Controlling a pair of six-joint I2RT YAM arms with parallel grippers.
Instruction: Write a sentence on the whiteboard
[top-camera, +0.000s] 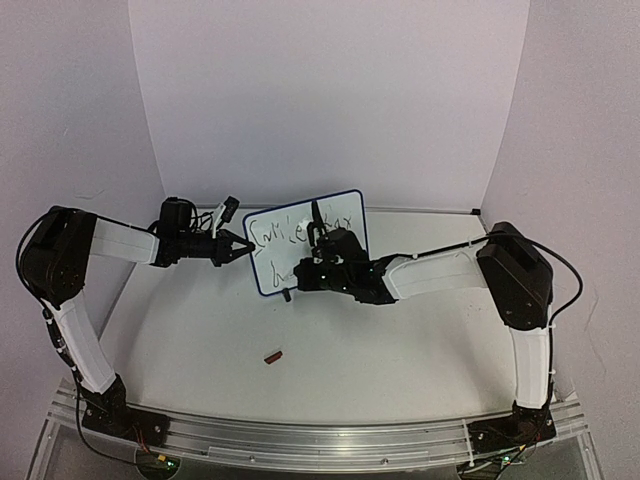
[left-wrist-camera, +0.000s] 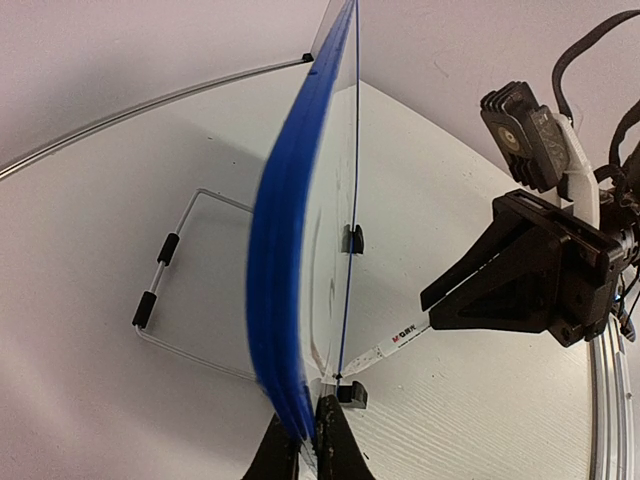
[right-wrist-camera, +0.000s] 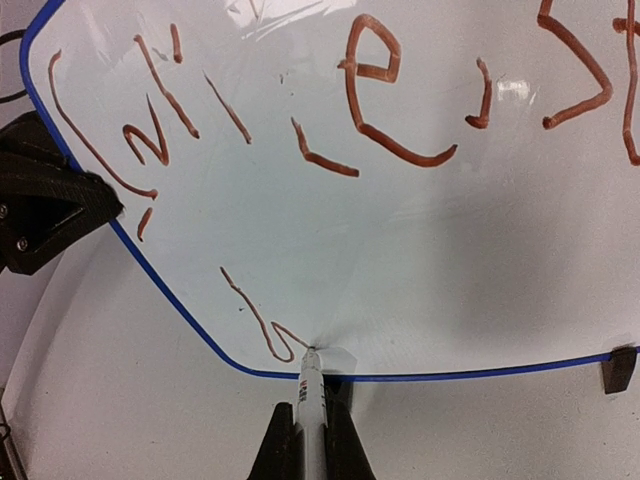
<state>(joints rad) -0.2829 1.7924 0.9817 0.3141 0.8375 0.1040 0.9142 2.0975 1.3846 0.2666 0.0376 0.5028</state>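
Your right gripper (right-wrist-camera: 310, 440) is closed tight on the marker (right-wrist-camera: 312, 385). The marker sticks out forward between the fingers, and its tip touches the board (right-wrist-camera: 420, 260) low on its left side, just above the bottom frame. Your left gripper (left-wrist-camera: 305, 445) is closed too, pinching the board's blue frame on its left edge. From that wrist view you see the board edge-on, running away from the fingers.

The board stands upright on the table (top-camera: 350, 350), toward the back and between your two arms, with its written face toward the arm bases. The sentence (right-wrist-camera: 350, 95) runs in two lines. The top line is thin, uneven reddish-brown strokes across the upper board. The second line is short, only a few strokes, and ends right at the marker tip. You can't read the words with any certainty.

A black foot (right-wrist-camera: 620, 368) clips to the bottom frame at the right of the right wrist view. Behind the board, a bent wire stand (left-wrist-camera: 168, 248) with two black sleeves sits on the table. Nearer to you, well apart from the board, a small dark red piece (top-camera: 272, 354) lies on the table; you can't tell what it is.
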